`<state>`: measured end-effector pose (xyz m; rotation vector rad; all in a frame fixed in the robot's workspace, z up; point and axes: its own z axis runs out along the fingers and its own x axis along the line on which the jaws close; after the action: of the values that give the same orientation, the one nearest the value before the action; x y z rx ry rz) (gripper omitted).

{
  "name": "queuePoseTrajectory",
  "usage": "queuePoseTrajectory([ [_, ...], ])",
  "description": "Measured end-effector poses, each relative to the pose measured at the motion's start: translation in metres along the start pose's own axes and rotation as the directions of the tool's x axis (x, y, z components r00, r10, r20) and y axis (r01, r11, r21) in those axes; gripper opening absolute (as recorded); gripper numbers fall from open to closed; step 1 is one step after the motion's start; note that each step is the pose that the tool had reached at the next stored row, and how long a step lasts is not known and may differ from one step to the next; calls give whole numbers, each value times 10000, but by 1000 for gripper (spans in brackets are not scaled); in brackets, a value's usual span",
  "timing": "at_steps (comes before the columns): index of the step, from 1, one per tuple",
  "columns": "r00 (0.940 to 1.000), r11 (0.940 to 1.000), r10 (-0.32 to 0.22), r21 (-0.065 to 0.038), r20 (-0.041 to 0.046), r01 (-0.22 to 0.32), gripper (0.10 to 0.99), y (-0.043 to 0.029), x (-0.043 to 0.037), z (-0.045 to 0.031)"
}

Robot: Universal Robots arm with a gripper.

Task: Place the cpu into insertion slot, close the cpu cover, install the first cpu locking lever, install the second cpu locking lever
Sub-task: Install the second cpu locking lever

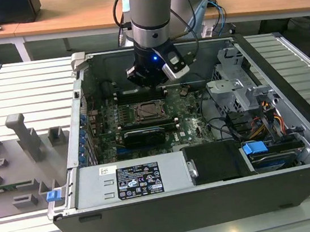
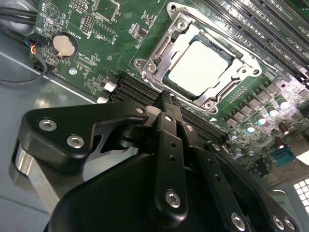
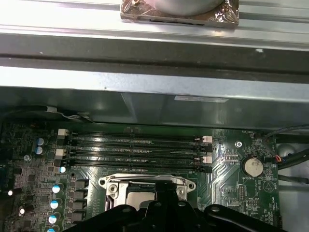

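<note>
The cpu (image 2: 199, 67), a pale silver square, lies in the insertion slot (image 2: 157, 53) on the green motherboard. The cpu cover (image 2: 231, 79), a silver frame, lies flat around it. My gripper (image 2: 166, 99) hangs a little above the board beside the socket, its black fingers (image 2: 168, 145) shut together with nothing between them. In the exterior view the gripper (image 1: 150, 86) is over the far edge of the insertion slot (image 1: 149, 112), inside the open computer case. In the first wrist view the gripper (image 3: 166, 187) partly hides the slot (image 3: 116, 186).
Long black memory slots (image 3: 135, 147) run beside the socket, with a coin battery (image 3: 252, 166) near them. The case wall (image 1: 82, 125) encloses the board; a drive cage (image 1: 237, 91) and cables (image 1: 259, 125) fill the exterior view's right. A power supply (image 1: 132, 179) sits at the front.
</note>
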<state>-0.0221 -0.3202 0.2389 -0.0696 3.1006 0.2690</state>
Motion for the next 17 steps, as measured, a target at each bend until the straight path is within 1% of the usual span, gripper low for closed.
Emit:
queuePoseTrajectory([
  [12,10000,10000,-1,1,0,1,106,-63,2,-11],
  [17,10000,10000,-1,1,0,1,106,-116,5,-21],
])
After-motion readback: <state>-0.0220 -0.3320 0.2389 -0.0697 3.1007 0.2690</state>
